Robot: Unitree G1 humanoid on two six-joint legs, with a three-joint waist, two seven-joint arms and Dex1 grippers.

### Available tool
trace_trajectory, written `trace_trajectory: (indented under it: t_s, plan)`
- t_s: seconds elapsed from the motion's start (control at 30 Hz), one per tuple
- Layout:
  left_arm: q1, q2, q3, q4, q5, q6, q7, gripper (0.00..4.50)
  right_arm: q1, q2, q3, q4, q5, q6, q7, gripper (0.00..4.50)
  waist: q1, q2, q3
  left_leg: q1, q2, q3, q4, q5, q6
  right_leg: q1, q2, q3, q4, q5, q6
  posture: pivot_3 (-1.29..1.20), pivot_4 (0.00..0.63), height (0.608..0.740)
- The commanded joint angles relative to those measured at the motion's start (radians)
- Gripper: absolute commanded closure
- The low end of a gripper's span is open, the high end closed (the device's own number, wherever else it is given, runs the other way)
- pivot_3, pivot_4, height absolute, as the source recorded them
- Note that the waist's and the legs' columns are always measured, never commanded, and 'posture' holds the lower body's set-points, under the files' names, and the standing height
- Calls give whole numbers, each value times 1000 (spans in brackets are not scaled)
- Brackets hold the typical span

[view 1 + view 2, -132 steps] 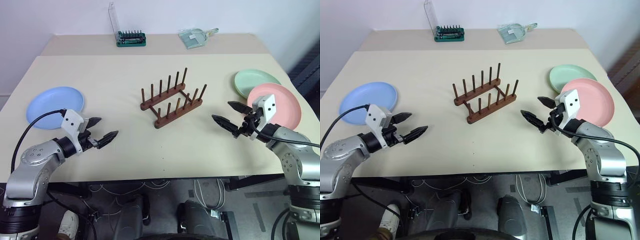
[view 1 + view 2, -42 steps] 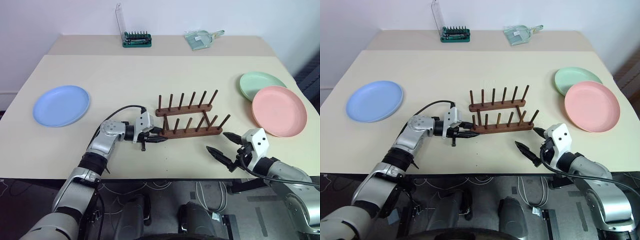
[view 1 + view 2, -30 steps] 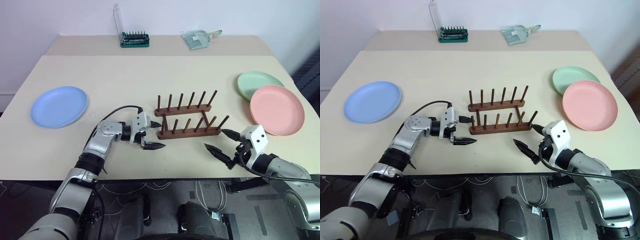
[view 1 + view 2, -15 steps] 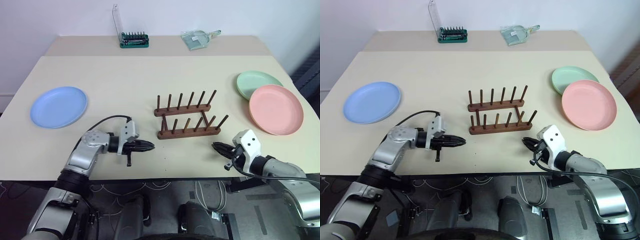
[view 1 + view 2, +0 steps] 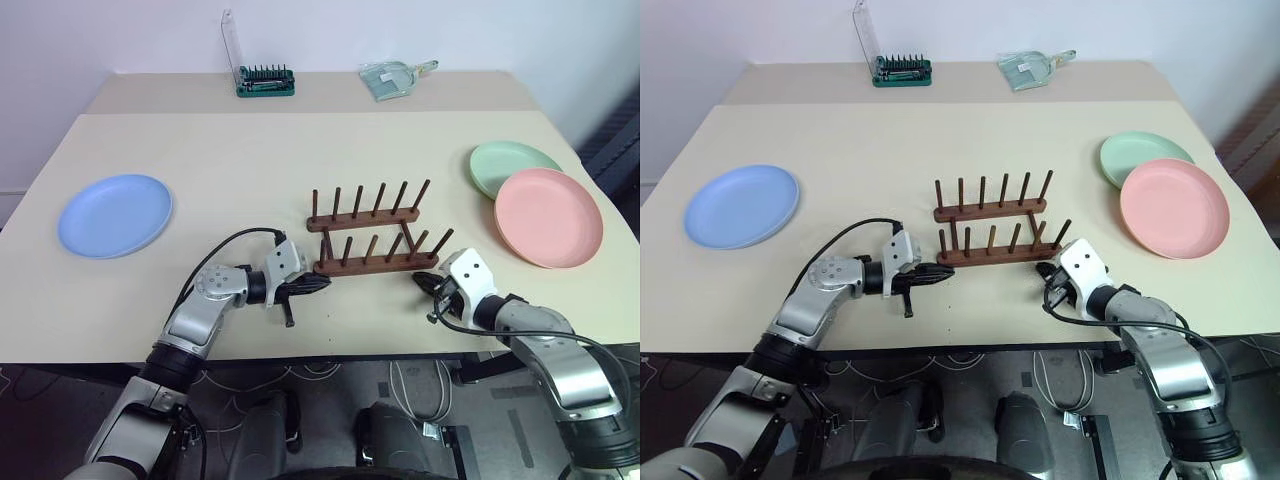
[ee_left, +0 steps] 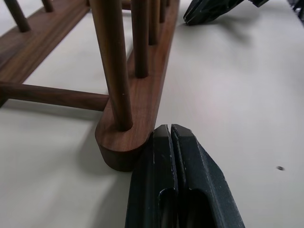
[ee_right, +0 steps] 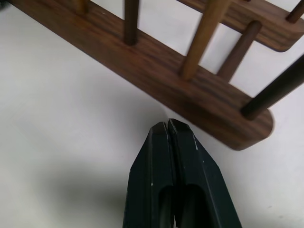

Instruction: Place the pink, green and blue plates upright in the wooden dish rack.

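Left eye view is showing the small dark brown wooden dish rack [image 5: 371,232] sitting empty mid-table on the beige table [image 5: 250,170], while the round blue plate [image 5: 114,214] is lying flat far to its left and the round pink plate [image 5: 549,216] is overlapping the round green plate [image 5: 508,167] at the right. Left wrist view is showing the left gripper [image 6: 169,133] with fingers clenched together on nothing, its tip touching the rounded end of the rack's near rail (the other gripper is showing at the far end). Right wrist view is showing the right gripper [image 7: 167,127] likewise pressed closed and empty, its tip pointing just beside the near rail's opposite end.
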Motion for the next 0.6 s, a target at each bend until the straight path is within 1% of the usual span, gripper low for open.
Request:
trace_trajectory:
  t_s: [0.03,0.13,0.43,0.6]
  plan:
    - [-11,-2,18,33,22,-26,44,4446,-20,10,-5,8,-14,-23,-3,4500,0,0,0,0,0,0,0,0,0,0,0,0,0,0,0,0,150,736]
    - [-25,-13,19,63,30,-39,70,4446,-31,14,-2,21,-30,-37,-6,4500,0,0,0,0,0,0,1,0,0,0,0,0,1,0,0,0,150,736]
    - [-32,-17,11,81,21,-47,63,4446,-32,16,-14,32,-43,-51,1,4500,-1,0,0,0,0,0,2,0,0,0,0,0,2,0,0,0,150,736]
    - [-14,-3,12,37,-22,-10,8,4446,17,-29,-70,-40,-14,-34,35,4500,1,0,0,0,0,0,2,0,0,0,0,0,2,0,0,0,150,736]
